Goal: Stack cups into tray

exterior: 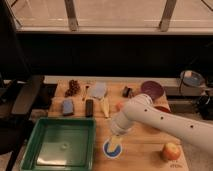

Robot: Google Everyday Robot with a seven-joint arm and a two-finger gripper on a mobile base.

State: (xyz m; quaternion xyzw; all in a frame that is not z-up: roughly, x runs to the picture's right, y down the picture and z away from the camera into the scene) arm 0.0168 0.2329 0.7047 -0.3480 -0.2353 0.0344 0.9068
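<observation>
The gripper (116, 142), jaws wide and clasping nothing, hangs over one blue cup (106, 149) beside one green tray (55, 145) on the bench (150, 150).

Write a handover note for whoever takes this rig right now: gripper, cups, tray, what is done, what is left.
Gripper: fingers open, pointing down right over the blue cup; nothing lifted.
Blue cup: standing on the wooden table, just right of the tray.
White cup: cannot pick it out in this view.
Tray: front left of the table, no cup in it.
Done: nothing placed yet.
Left: grasp the blue cup, find the white one, stack both in the tray.
</observation>
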